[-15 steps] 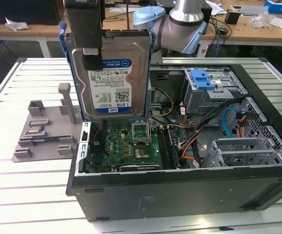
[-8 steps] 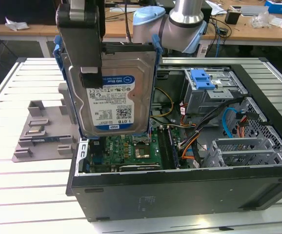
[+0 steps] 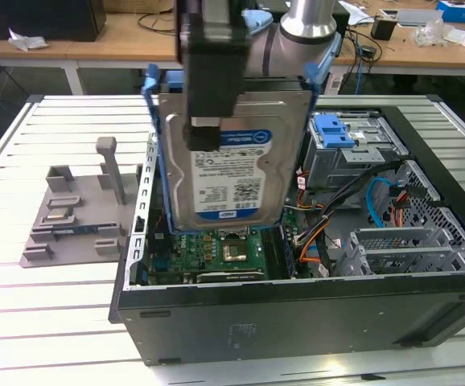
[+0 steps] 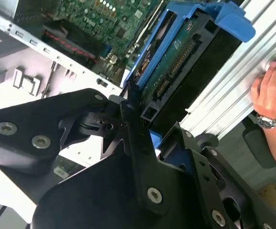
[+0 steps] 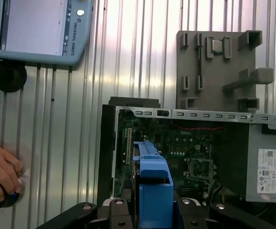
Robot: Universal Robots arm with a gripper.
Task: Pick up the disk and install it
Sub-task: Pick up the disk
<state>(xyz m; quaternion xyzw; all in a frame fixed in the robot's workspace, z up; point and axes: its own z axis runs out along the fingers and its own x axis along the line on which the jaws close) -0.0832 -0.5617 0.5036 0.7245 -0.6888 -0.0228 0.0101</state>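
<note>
The disk (image 3: 228,165), a silver drive with a blue-and-white label and blue rails, hangs upright over the open computer case (image 3: 297,322). My gripper (image 3: 204,135) is shut on it from above, one black finger across the labelled face. The drive sits above the motherboard (image 3: 232,251), to the exterior view's left of the drive bay with its blue latch (image 3: 333,129). The second wrist view has the disk (image 4: 176,62) edge-on with its connector showing, clamped in my gripper (image 4: 150,126). The first wrist view shows the disk's blue rail (image 5: 152,181) between the gripper (image 5: 152,210) jaws, above the case interior.
A grey holder fixture (image 3: 72,209) lies on the slatted table at the exterior view's left of the case. Cables and metal brackets (image 3: 393,241) fill the case's other end. A grey box with a white sticker (image 5: 267,167) sits inside. A person's hand (image 5: 2,176) rests nearby, below a pendant (image 5: 37,28).
</note>
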